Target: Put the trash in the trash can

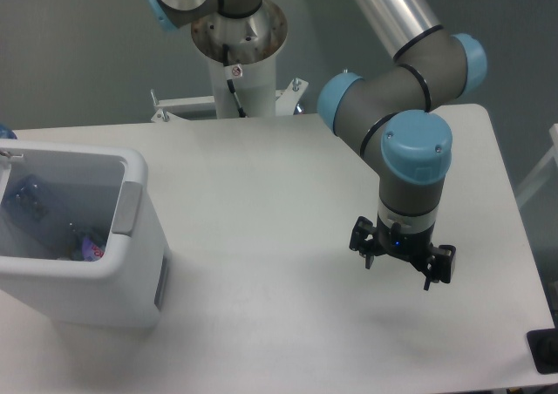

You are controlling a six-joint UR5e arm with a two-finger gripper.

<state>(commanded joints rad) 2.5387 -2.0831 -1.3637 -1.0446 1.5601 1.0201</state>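
The white trash can (83, 237) stands at the left edge of the white table (261, 193), a rectangular bin with rounded corners, a thick rim and a grey panel on the side that faces the arm. Its mouth is open to the camera. Inside it, against the far left wall, lies a bluish, translucent shape that reads as the plastic water bottle (26, 198), though its outline is blurred and the cap cannot be made out. Lower in the trash can, near the wall under the grey panel, sits a small pale and purplish bit of trash (90, 250); what it is cannot be told from this view.

Well apart from the trash can, over the right part of the table, the gripper (402, 268) hangs from the grey and blue wrist of the UR5e arm (410, 150) and points straight down. Its two black fingers (438, 268) are spread wide with nothing between them, and they hover above the tabletop rather than touching it; a faint shadow lies on the table below and to the right of them.

Beyond the trash can, at the far side of the table, the arm's white pedestal (244, 63) rises behind the table edge, with a metal bracket (174, 106) at its foot. The arm's silver tube (384, 6) runs from the top of the view down to the wrist joints.
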